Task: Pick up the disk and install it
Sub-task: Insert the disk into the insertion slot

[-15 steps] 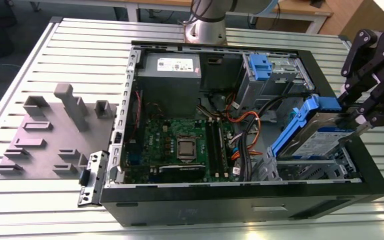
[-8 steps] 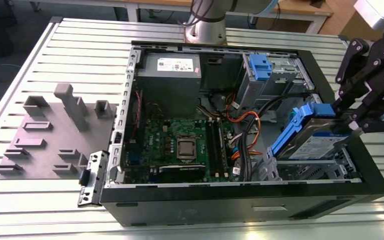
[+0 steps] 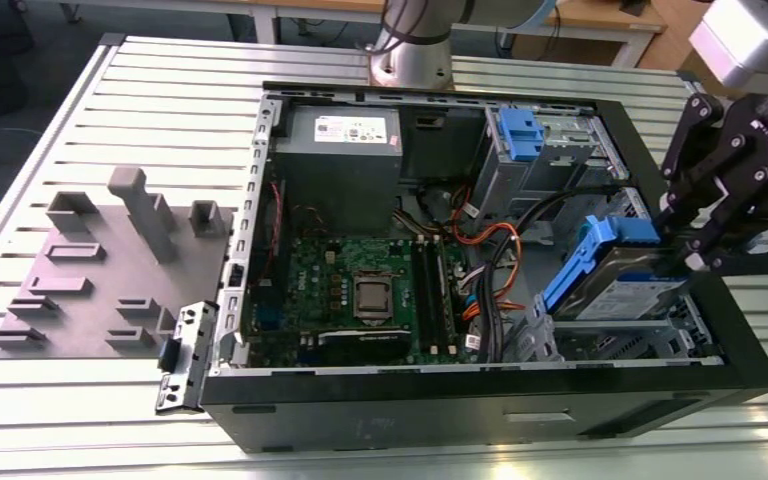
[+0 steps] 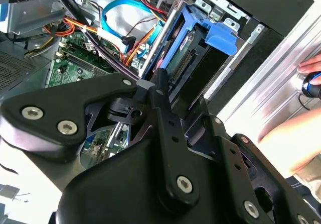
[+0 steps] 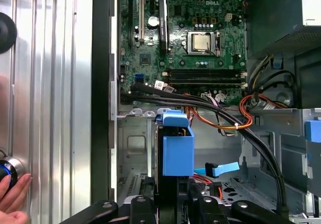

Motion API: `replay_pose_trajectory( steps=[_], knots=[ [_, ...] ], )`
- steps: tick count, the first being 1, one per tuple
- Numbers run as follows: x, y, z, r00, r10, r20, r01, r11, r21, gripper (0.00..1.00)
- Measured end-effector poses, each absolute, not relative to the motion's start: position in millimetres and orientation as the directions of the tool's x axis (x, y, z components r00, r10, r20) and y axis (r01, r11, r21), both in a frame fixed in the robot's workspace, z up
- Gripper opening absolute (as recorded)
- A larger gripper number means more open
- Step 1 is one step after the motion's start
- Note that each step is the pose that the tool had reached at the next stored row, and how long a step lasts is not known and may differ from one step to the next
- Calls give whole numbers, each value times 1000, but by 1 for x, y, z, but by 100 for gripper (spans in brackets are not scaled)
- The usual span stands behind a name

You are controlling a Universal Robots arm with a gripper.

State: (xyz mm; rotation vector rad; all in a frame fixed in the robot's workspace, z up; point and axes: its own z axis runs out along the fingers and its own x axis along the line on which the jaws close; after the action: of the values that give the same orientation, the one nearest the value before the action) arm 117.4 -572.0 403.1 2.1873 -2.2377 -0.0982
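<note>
The disk (image 3: 618,280) is a silver drive in a blue carrier. It hangs tilted, blue tab uppermost, over the drive cage (image 3: 624,345) at the open computer case's near corner on the exterior view's right. My gripper (image 3: 684,262) is shut on the disk's far end. In the first wrist view the blue carrier end (image 5: 176,151) stands on edge just ahead of my gripper (image 5: 173,196), above the grey bay floor. In the second wrist view the disk (image 4: 193,50) sits beyond a black finger (image 4: 163,86), its connector edge facing me.
The case (image 3: 491,410) holds a green motherboard (image 3: 357,290), a grey power supply (image 3: 341,130), another blue carrier (image 3: 518,130) in the far bay, and cables (image 3: 491,250) beside the cage. A grey fixture plate (image 3: 91,270) lies at the exterior view's left. A hand (image 5: 11,196) rests on a knob.
</note>
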Motion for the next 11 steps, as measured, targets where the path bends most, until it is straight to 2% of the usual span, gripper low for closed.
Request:
replay_pose_trajectory(
  steps=[11],
  knots=[
    [117,-572,378,-24,-999,-36,-998,22,52,35]
  ],
)
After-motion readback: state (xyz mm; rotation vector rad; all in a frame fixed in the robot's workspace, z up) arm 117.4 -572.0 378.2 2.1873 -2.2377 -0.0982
